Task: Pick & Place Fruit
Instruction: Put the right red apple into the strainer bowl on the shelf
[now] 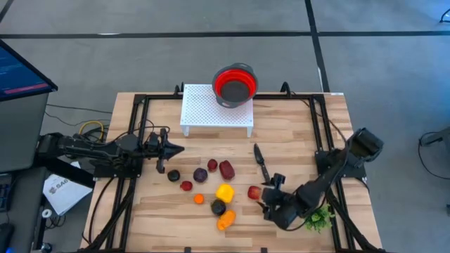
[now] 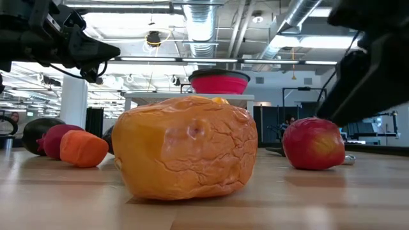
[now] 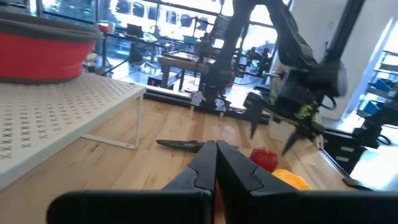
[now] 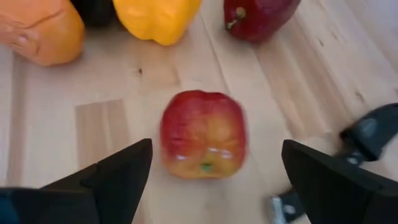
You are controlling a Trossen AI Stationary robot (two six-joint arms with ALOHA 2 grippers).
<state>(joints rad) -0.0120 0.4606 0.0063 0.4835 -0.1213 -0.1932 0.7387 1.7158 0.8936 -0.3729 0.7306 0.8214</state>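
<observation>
Over the desk's right front, the right gripper [image 1: 267, 195] hangs spread wide around a red apple [image 1: 254, 192], not yet touching it.

Seen from the right wrist, the apple [image 4: 204, 134] sits on the bare wood between the two dark fingers [image 4: 118, 171], clear of both. The rest of the fruit [image 1: 211, 186] is scattered across the middle of the desk [image 1: 140, 218]: a yellow pepper [image 1: 224, 192], an orange piece [image 1: 226, 220], and dark purple and red pieces nearby. A black-handled knife [image 1: 260, 161] lies just behind the apple. The left gripper [image 1: 174, 150] waits at the left, its fingers pressed together. A red bowl [image 1: 235, 84] rests on the white rack [image 1: 204, 112] at the back.
</observation>
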